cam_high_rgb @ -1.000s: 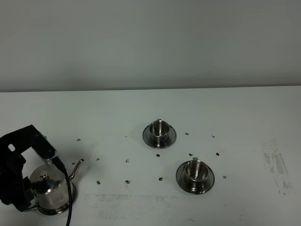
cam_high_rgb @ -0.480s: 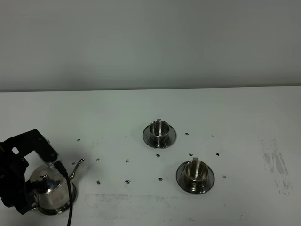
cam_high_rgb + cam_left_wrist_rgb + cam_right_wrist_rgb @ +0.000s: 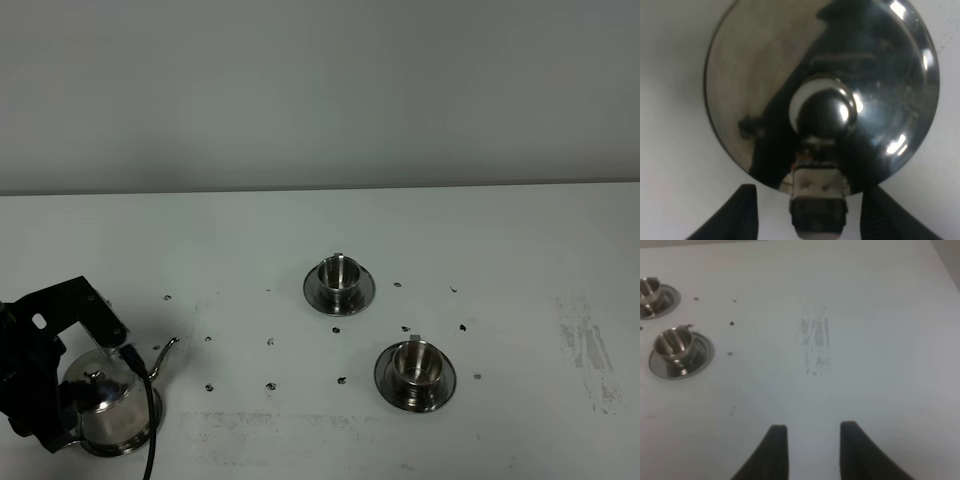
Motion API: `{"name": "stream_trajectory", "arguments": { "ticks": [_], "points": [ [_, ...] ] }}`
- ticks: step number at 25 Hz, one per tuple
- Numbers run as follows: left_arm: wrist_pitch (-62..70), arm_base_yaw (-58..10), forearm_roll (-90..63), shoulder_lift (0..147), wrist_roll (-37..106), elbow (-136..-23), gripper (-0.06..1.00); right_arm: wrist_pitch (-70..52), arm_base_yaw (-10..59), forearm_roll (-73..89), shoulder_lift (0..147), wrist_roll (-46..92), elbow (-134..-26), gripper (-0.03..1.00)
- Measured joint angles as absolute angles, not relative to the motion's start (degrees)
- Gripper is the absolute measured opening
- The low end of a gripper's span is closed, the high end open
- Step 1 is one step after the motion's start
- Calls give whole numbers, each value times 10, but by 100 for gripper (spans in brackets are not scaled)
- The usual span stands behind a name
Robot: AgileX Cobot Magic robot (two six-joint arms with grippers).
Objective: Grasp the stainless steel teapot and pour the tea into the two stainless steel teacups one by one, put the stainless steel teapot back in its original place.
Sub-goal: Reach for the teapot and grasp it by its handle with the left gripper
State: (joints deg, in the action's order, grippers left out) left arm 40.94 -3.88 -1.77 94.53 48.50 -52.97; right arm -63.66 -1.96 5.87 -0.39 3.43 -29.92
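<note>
The stainless steel teapot [image 3: 100, 405] stands on its wide base [image 3: 122, 446] at the near left of the table, spout [image 3: 165, 355] pointing right. My left arm [image 3: 35, 370] hangs over it. In the left wrist view the domed lid [image 3: 760, 75] and its knob [image 3: 825, 107] fill the frame. My left gripper [image 3: 810, 210] is open, and the handle [image 3: 819, 205] sits between its fingers [image 3: 742, 212] with a gap on each side. Two stainless steel teacups [image 3: 339, 272] [image 3: 414, 364] sit on small saucers in the middle. My right gripper [image 3: 812, 432] has its fingers a little apart, holding nothing, over bare table.
Small dark specks [image 3: 270, 384] dot the white table between the teapot and the cups. A grey scuff mark [image 3: 585, 345] lies at the right, seen also as a smear [image 3: 816, 340] in the right wrist view. The nearer cup [image 3: 672, 342] is off to the right gripper's side.
My left arm has sunk a little and shifted slightly right over the teapot. The teapot and cups have stayed in place.
</note>
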Motion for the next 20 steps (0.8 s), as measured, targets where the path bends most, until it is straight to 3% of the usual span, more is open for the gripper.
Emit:
{"name": "stream_trajectory", "arguments": {
  "ticks": [20],
  "points": [
    [391,-49,-16,945,472,-505,47,-636,-20,59,-4,34,-299,24]
  ]
}}
